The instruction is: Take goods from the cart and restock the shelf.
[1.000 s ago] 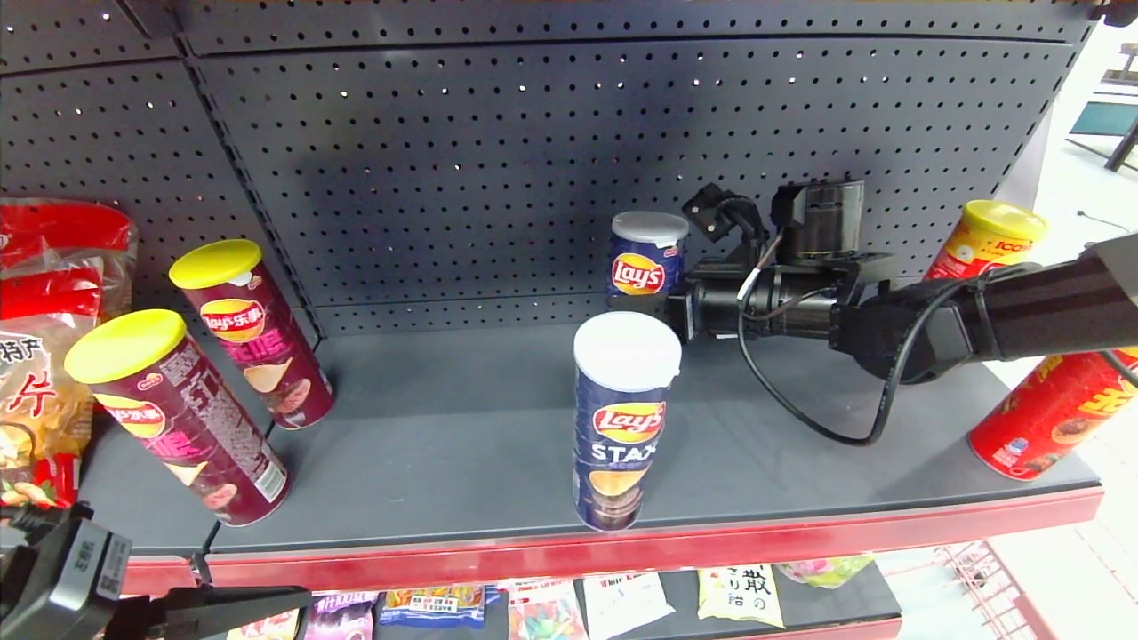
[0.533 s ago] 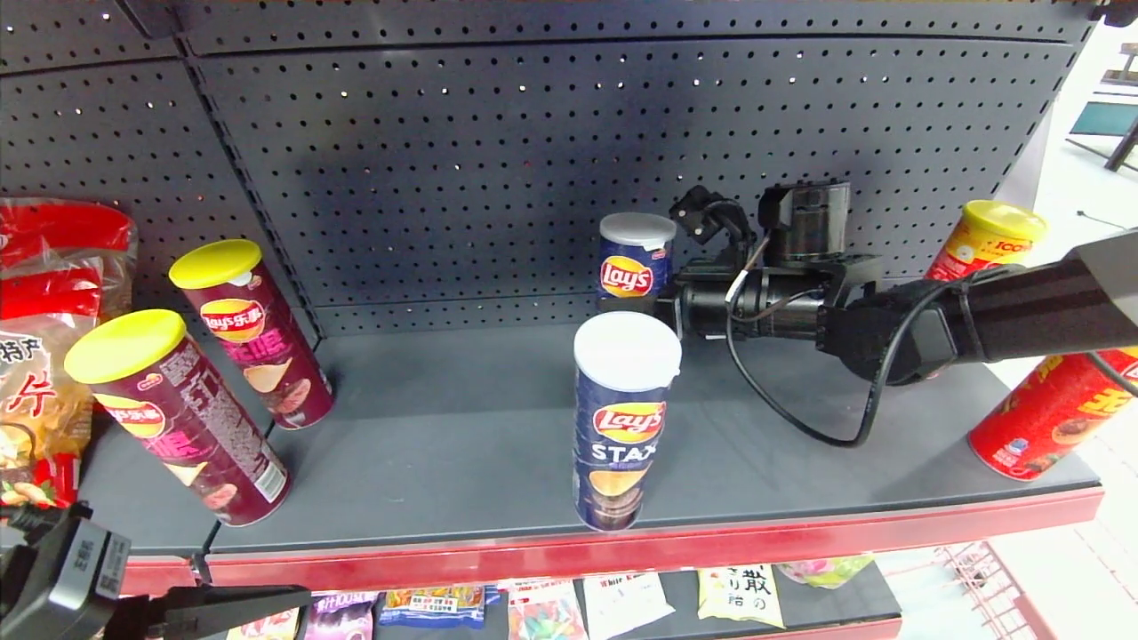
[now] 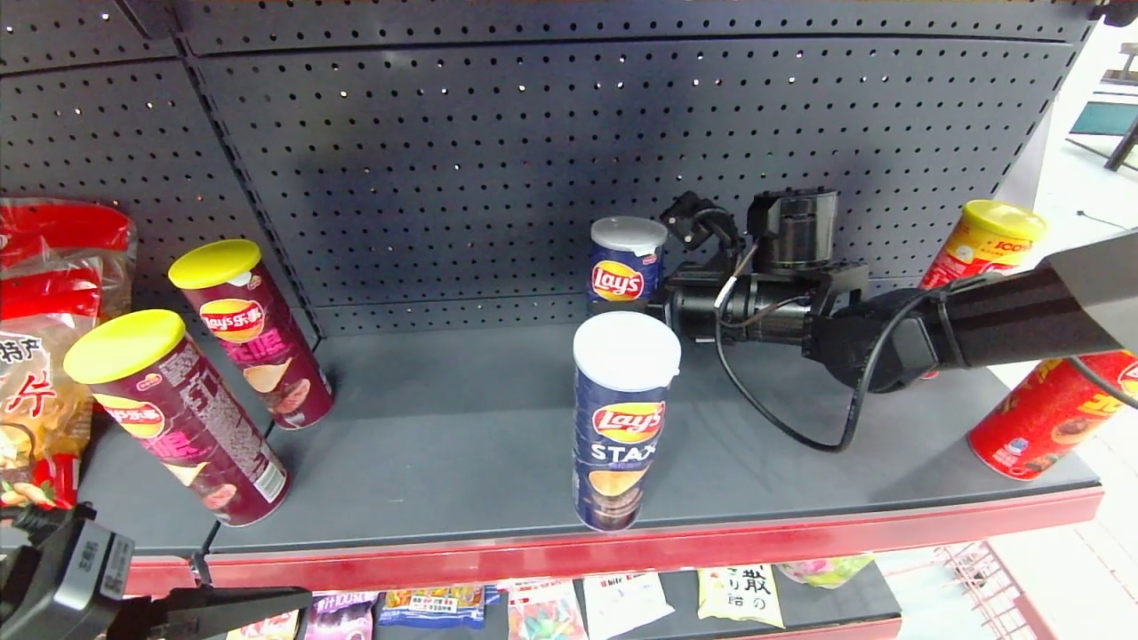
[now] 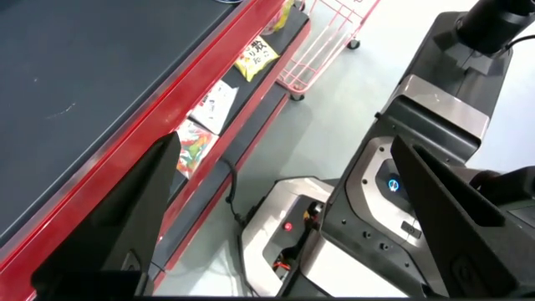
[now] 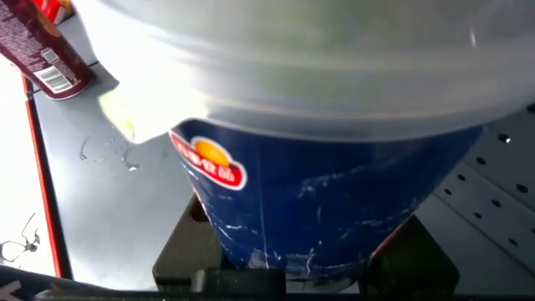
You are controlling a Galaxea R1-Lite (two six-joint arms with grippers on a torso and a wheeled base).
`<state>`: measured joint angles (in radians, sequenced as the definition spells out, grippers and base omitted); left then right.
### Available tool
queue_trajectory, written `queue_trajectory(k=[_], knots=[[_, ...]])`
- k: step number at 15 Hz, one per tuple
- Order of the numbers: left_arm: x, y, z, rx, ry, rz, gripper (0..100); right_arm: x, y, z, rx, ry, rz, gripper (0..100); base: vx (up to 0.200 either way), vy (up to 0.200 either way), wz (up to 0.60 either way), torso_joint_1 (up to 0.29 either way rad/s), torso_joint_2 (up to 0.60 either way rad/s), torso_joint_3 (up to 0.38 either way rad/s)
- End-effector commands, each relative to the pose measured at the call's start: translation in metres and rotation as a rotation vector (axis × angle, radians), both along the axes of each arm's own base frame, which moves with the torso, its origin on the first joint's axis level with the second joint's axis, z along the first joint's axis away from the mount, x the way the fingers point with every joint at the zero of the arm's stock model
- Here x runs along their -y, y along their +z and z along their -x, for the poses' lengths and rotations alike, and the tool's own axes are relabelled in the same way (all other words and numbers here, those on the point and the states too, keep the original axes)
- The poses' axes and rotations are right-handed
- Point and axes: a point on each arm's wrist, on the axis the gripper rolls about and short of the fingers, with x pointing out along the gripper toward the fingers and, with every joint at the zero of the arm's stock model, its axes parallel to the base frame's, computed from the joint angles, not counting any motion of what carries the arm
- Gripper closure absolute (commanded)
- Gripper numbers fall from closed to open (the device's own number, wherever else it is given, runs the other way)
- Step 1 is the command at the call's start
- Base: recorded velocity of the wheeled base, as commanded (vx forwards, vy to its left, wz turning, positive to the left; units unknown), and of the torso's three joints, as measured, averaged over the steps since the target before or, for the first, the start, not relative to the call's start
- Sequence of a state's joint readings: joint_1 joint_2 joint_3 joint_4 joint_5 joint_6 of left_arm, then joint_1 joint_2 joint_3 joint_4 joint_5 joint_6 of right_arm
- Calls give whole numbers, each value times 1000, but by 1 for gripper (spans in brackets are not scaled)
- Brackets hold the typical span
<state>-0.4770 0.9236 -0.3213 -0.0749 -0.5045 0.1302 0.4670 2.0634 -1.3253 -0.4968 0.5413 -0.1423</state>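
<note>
Standing upright at the rear of the shelf (image 3: 444,427), a blue can (image 3: 622,267) is clasped by the right hand (image 3: 636,307); the left hand (image 4: 288,221) is held wide apart, empty.

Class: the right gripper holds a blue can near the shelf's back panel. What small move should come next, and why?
Probably ease the held blue can down onto the shelf: the right gripper has it upright, lined up behind the front blue can, its base hidden.
</note>
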Motion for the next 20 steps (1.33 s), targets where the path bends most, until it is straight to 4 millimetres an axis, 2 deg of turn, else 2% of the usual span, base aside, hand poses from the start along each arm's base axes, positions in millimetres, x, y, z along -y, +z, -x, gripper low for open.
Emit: queue_trajectory(k=[1, 2, 3, 7, 12, 15, 20], knots=[[0, 0, 0, -3, 0, -2, 0, 0, 1, 1, 2, 1, -1, 100, 0, 0, 0, 0, 0, 0], [0, 0, 0, -4, 0, -1, 0, 0, 1, 1, 2, 1, 1, 100, 0, 0, 0, 0, 0, 0], [0, 0, 0, -6, 0, 1, 0, 0, 0, 1, 1, 1, 1, 0, 0, 0, 0, 0, 0, 0], [0, -1, 0, -9, 1, 1, 0, 1, 2, 3, 2, -2, 1, 0, 0, 0, 0, 0, 0, 0], [1, 0, -2, -9, 2, 1, 0, 12, 5, 34, -30, 6, 19, 0, 0, 0, 0, 0, 0, 0], [2, 1, -4, -14, 2, -2, 0, 25, 3, 51, -56, -7, 33, 0, 0, 0, 0, 0, 0, 0], [9, 2, -18, -48, 5, -21, 0, 67, 1, 91, -96, -118, 64, 0, 0, 0, 0, 0, 0, 0]])
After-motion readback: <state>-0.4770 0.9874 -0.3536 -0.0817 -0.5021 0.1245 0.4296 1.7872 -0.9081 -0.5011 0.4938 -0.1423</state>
